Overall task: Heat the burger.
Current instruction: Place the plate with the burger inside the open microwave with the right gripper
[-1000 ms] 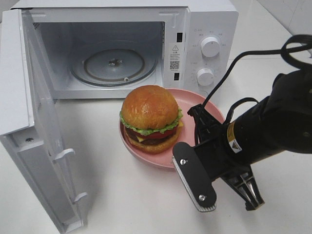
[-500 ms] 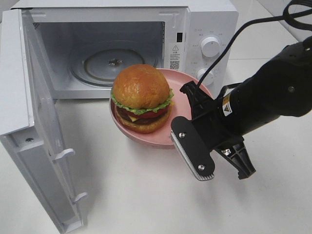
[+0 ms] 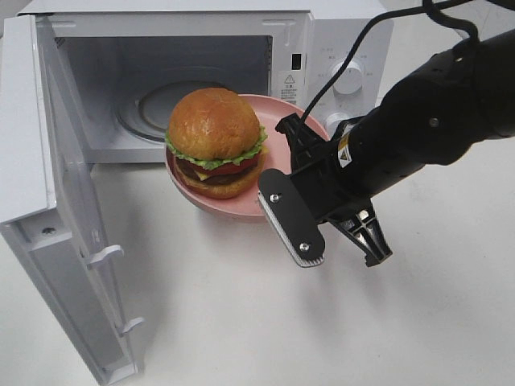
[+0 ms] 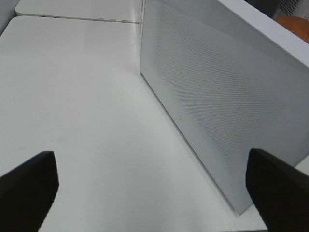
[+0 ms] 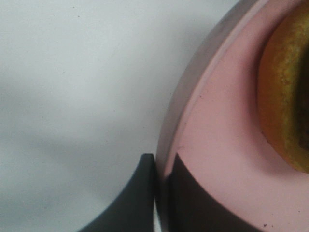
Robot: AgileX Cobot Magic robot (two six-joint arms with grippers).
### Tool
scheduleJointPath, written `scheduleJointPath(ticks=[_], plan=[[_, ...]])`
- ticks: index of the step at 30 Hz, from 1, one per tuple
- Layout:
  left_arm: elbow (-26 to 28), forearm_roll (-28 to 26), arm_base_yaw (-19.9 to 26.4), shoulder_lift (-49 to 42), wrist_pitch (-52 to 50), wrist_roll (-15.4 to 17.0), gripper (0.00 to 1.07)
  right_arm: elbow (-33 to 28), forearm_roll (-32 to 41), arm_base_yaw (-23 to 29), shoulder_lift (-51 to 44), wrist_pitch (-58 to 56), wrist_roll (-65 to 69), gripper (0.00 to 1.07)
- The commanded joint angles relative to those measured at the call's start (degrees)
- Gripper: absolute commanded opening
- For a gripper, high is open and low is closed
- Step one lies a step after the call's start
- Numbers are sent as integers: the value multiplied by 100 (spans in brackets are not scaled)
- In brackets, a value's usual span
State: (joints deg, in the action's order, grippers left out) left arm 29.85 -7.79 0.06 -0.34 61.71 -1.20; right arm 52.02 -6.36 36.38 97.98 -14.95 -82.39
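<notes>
Presently, my left gripper (image 4: 152, 189) has its jaws spread wide, facing the mesh panel of the open microwave door (image 3: 26, 121). The burger (image 3: 213, 133) sits on the pink plate (image 3: 278, 127) at the mouth of the microwave cavity (image 3: 121, 88). My right gripper (image 5: 161, 164) is clamped on the plate's right rim, one finger on each side of it.

Burger (image 5: 285, 96) edge-cropped, blurred; turntable (image 3: 141, 112) seemingly half-hidden.
</notes>
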Motion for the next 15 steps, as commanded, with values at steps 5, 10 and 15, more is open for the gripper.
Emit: scheduleJointPath(ticks=[5, 10, 15], plan=[[-23, 0, 0, -86, -46, -11, 98, 441, -29, -23, 246, 332, 269, 0], [-23, 0, 0, -86, -46, -11, 98, 756, -29, -17, 544, 321, 407, 0], [-23, 0, 0, -86, -46, -11, 98, 1089, -40, -17, 751, 298, 613, 0]])
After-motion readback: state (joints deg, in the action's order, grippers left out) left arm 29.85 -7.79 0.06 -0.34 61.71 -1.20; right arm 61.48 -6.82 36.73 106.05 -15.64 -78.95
